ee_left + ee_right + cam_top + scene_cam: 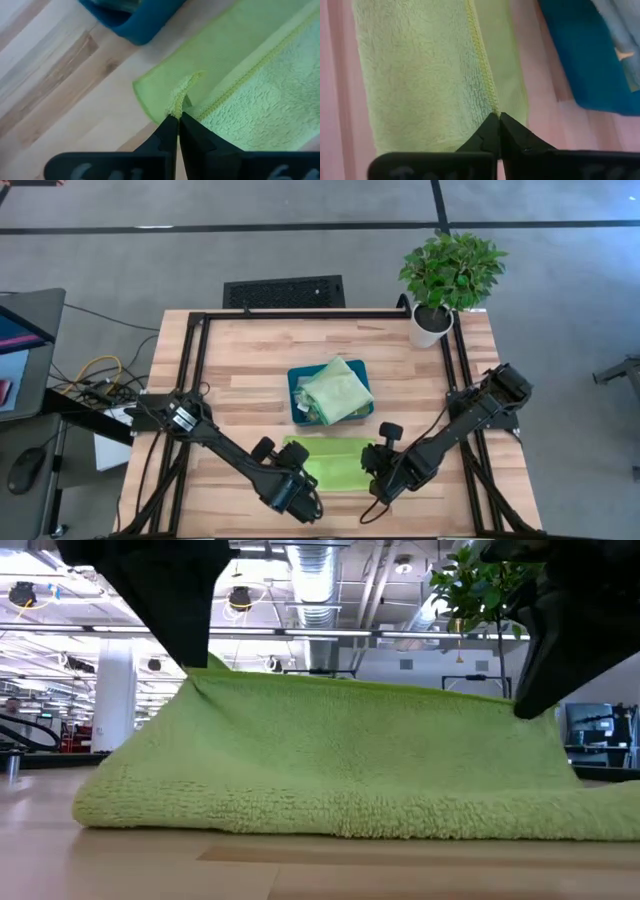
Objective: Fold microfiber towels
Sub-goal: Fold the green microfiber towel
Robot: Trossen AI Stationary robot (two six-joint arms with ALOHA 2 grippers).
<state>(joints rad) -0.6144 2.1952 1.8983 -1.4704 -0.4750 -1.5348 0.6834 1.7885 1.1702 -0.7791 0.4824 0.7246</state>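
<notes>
the folded towel (335, 462) at the table's near edge is lime green with a stitched hem of the same green, and the towel (337, 388) heaped in the teal tray (295, 395) looks a paler sage green, though it is small there. the table (260, 360) is pale striped wood with a black frame, and both arms are black.

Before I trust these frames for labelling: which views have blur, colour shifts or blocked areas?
High view: even light, sharp. Low view: the lime towel spans the middle of the frame, near table edge soft, dark arms block the top corners. Left wrist view: tool sharp, tray blurred. Right wrist view: wood looks pink, tray soft.
</notes>
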